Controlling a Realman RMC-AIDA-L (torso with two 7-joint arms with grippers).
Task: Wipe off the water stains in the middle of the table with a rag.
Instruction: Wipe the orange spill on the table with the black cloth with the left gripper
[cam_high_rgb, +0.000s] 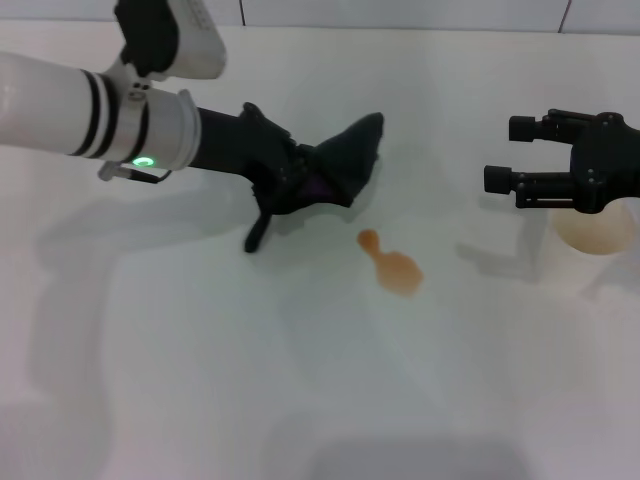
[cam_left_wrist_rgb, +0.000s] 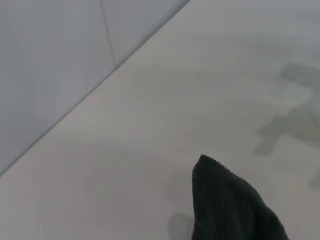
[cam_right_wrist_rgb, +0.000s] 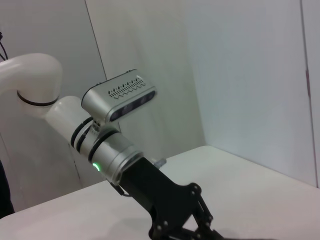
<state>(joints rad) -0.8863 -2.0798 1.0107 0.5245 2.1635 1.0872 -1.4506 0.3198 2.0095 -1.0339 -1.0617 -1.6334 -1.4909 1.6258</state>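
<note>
My left gripper (cam_high_rgb: 300, 185) is shut on the dark green-black rag (cam_high_rgb: 345, 160) and holds it just above the white table (cam_high_rgb: 200, 380). A thin black part of the gripper sticks out beside the rag. The rag's tip also shows in the left wrist view (cam_left_wrist_rgb: 230, 207). The orange-brown water stains (cam_high_rgb: 392, 265), a small dot joined to a bigger oval, lie on the table right of and nearer than the rag, apart from it. My right gripper (cam_high_rgb: 510, 153) is open at the right, well above the table, parked. The left arm (cam_right_wrist_rgb: 120, 160) shows in the right wrist view.
A white paper cup (cam_high_rgb: 595, 235) with orange-tinted inside stands at the right, partly under my right gripper. A white wall (cam_left_wrist_rgb: 55, 65) runs along the table's far edge.
</note>
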